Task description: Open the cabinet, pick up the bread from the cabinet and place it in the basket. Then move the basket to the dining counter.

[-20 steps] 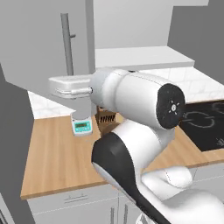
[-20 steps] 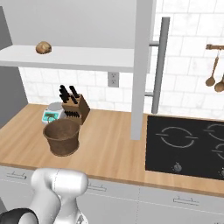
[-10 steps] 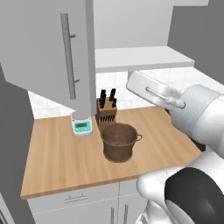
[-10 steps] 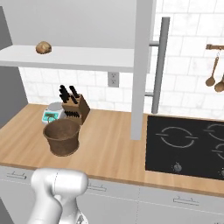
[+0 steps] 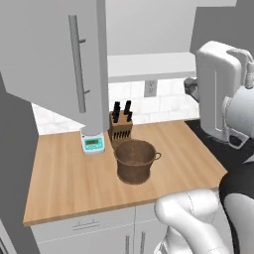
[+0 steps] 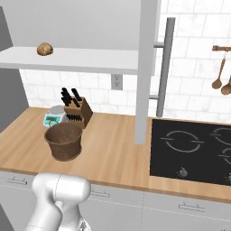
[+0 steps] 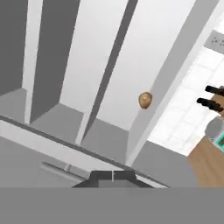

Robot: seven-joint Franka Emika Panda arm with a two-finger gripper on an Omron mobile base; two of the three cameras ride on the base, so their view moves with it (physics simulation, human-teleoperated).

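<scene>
1. Bread (image 6: pixel 45 48): small round brown loaf, no clear long axis. It sits on the cabinet shelf (image 6: pixel 85 59) toward the shelf's left end, about mid-depth. In the hand view it shows as a brown lump (image 7: pixel 145 100) against the pale cabinet interior.
2. Cabinet (image 5: pixel 54 49): both doors swung open, standing edge-on to the shelf; the long bar handles (image 6: pixel 163 67) run vertical.
3. Basket (image 5: pixel 135 159): upright, mouth up, empty, on the wooden table (image 5: pixel 59 173) about mid-depth, just in front of the knife block (image 5: pixel 121 126); loop handle points right.
4. Kitchen scale (image 5: pixel 92 143) sits left of the knife block, under the left door's lower edge.
5. Black hob (image 6: pixel 191 151) is set into the table's right end; white tile backsplash behind it, wooden spoons (image 6: pixel 222 76) hanging on the wall.
6. Open table in front of and left of the basket; right door edge hangs over the gap between basket and hob.
7. Fingers (image 7: pixel 113 176): clenched, nothing between them, facing the open cabinet.
</scene>
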